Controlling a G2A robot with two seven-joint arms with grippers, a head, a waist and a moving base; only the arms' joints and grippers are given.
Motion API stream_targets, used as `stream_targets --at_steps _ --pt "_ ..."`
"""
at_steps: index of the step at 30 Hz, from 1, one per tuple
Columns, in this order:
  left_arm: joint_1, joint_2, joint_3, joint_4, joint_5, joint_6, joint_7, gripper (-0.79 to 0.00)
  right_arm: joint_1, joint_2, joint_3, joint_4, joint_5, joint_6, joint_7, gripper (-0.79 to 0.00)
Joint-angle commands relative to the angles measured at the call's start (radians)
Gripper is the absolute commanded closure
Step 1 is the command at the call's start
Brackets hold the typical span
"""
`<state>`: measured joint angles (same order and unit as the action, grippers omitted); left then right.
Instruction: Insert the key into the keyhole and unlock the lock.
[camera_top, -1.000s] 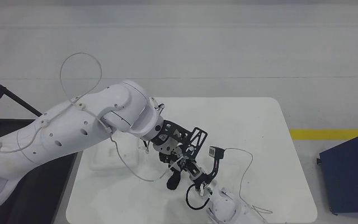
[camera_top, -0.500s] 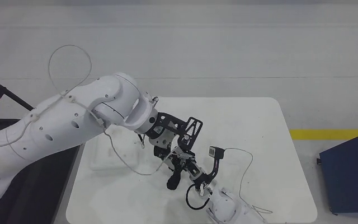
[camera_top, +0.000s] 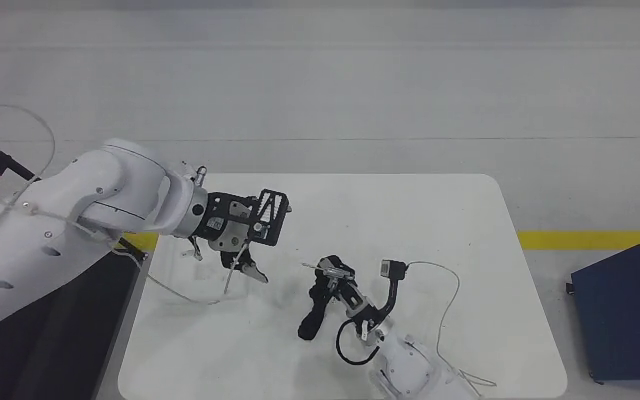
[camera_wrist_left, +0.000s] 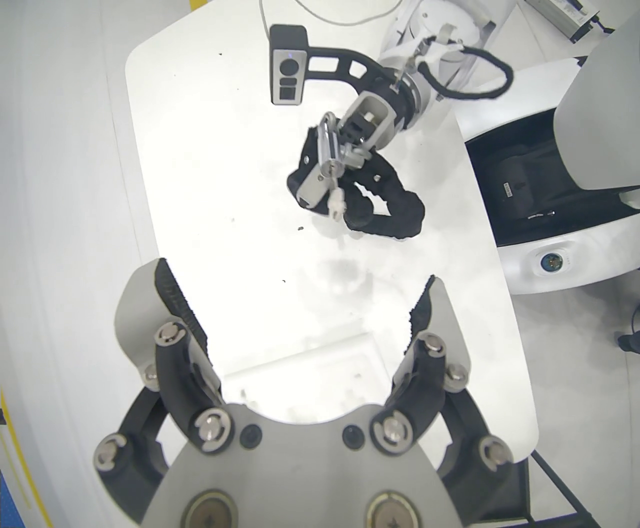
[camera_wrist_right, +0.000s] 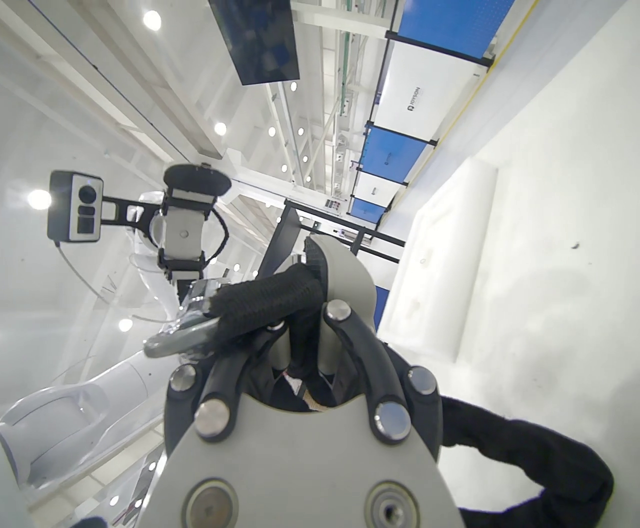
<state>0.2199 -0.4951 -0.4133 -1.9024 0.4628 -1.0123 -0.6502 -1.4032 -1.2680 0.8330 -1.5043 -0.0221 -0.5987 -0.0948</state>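
A silver padlock (camera_wrist_left: 321, 162) is held above the table with my right gripper (camera_wrist_left: 350, 137) shut on it; its round keyhole end faces the left wrist camera. A small pale piece (camera_wrist_left: 336, 202) sticks out beside that end; whether it is the key I cannot tell. From above, the padlock (camera_top: 328, 270) sits near the table's middle in the right gripper (camera_top: 330, 283). In the right wrist view the right gripper (camera_wrist_right: 295, 285) clamps the padlock (camera_wrist_right: 182, 337). My left gripper (camera_wrist_left: 295, 300) is open and holds nothing. It hangs over the table's left part (camera_top: 243, 270), well apart from the lock.
A shallow white tray (camera_top: 180, 285) lies at the table's left side, under the left gripper (camera_wrist_left: 310, 365). A black fabric-covered cable loop (camera_wrist_left: 395, 215) hangs from the right arm onto the white table (camera_top: 450, 230). The table's far right part is bare.
My left gripper was at the padlock a second ago; it has pulled away to the left and stands open. The right gripper still holds the padlock, almost in the same place.
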Motion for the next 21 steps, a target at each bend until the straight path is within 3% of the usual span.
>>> stream_targets --at_steps 1,8,16,19,21 --pt "0.041 0.025 -0.022 -0.025 0.033 0.0 0.043 -0.785 -0.017 0.009 0.027 -0.029 0.033 0.065 0.064 0.0" --pt "0.136 0.068 -0.084 -0.078 0.134 0.046 0.169 -0.785 -0.038 0.034 0.113 -0.166 0.112 0.215 0.257 0.0" --pt "0.212 0.078 -0.124 -0.077 0.255 0.142 0.275 -0.773 -0.013 0.031 0.123 -0.203 0.137 0.273 0.29 0.0" --pt "0.239 0.076 -0.13 -0.083 0.292 0.156 0.312 -0.379 -0.013 0.031 0.123 -0.203 0.137 0.273 0.29 0.0" --pt "0.253 0.074 -0.133 -0.086 0.313 0.163 0.327 -0.363 -0.013 0.031 0.123 -0.203 0.137 0.273 0.29 0.0"
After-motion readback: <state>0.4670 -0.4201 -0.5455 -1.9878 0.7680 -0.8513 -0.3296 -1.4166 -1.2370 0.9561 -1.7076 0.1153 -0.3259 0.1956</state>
